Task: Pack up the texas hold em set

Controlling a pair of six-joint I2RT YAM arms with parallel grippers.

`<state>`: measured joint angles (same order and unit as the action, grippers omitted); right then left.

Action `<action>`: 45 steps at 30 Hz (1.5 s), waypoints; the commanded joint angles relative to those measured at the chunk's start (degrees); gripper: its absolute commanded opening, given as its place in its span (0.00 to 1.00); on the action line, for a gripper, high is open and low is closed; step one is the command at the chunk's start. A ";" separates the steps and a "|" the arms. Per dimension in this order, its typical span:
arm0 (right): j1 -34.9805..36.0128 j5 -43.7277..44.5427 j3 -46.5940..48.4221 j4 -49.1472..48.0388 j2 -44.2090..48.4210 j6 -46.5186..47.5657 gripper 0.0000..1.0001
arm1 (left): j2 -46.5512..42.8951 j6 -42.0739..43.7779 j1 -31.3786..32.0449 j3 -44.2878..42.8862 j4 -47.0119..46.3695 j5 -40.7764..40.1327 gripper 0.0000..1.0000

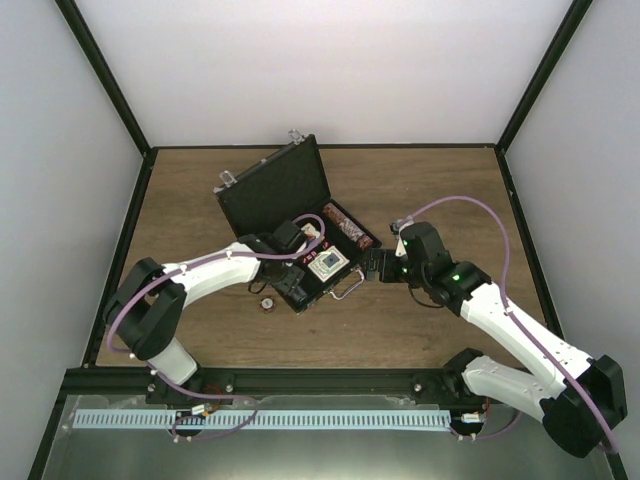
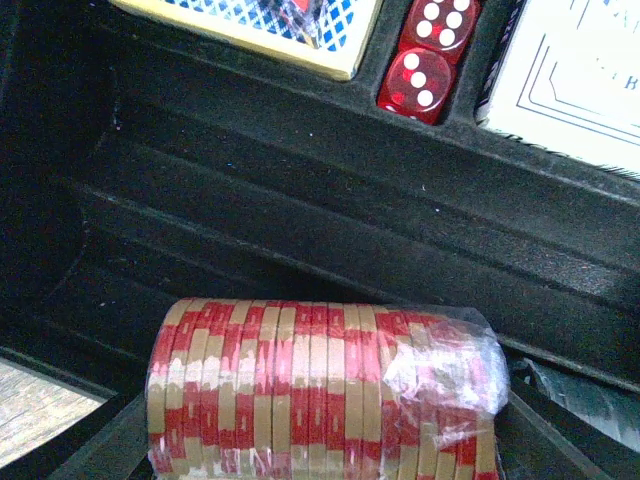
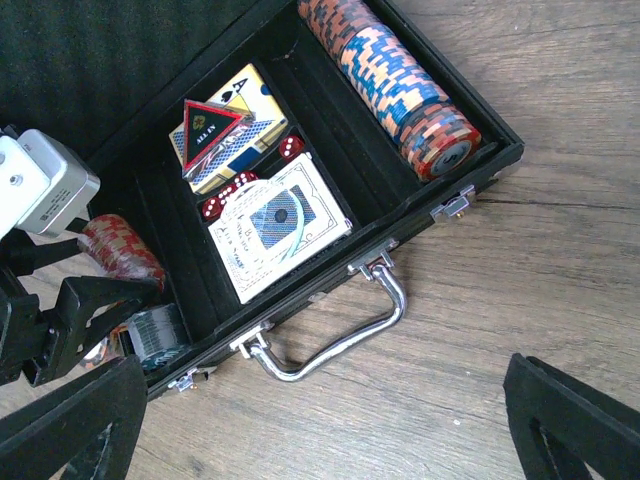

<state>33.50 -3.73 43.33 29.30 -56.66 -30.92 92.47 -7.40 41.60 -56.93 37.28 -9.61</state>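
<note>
Plastic-wrapped chip roll (image 2: pixel 320 400) sits low in my left wrist view, its lower edge cut off. The left tool (image 1: pixel 289 284), mostly hidden, is clenched on the roll's ends over the open case (image 3: pixel 497 152). My right tool (image 3: pixel 320 440) hangs spread wide and empty above the tabletop (image 3: pixel 520 280), just beside the handle (image 3: pixel 340 335). The case's long axis runs diagonally across the tabletop.

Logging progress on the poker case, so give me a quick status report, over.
Left gripper shut on red chip stack, low over open case. Right gripper open, empty, near handle. One loose disc on table beside case.
</note>
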 commanded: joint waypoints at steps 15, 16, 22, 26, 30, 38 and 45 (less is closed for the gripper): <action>-0.44 0.87 0.81 0.85 0.73 0.50 1.00 | 0.72 -2.79 -0.16 -0.94 6.62 -1.33 0.84; -0.33 0.90 0.86 0.79 0.76 0.57 1.00 | 0.68 -2.80 -0.14 -1.02 6.83 -1.49 0.85; -0.40 0.39 0.99 0.54 0.25 0.69 1.00 | 0.11 -3.00 -0.13 -1.75 8.59 -3.73 0.91; -0.42 0.21 1.59 0.37 -0.04 0.80 1.00 | -1.33 -3.70 -0.15 -2.82 9.47 -4.79 0.92; -0.30 0.21 2.66 0.50 -0.82 1.35 1.00 | -2.53 -4.11 -0.13 -4.93 9.26 -1.32 0.94; -0.40 0.10 3.97 0.49 -2.20 1.62 1.00 | -1.05 -4.52 -0.15 -7.70 10.67 1.79 0.83; -0.33 -0.32 2.84 -0.15 -1.87 0.67 1.00 | -3.79 -7.88 -0.18 -4.60 8.67 5.35 0.70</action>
<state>33.50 -3.60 44.75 29.58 -58.94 -30.04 91.05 -13.17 41.63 -62.92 46.76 -6.55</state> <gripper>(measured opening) 0.997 0.721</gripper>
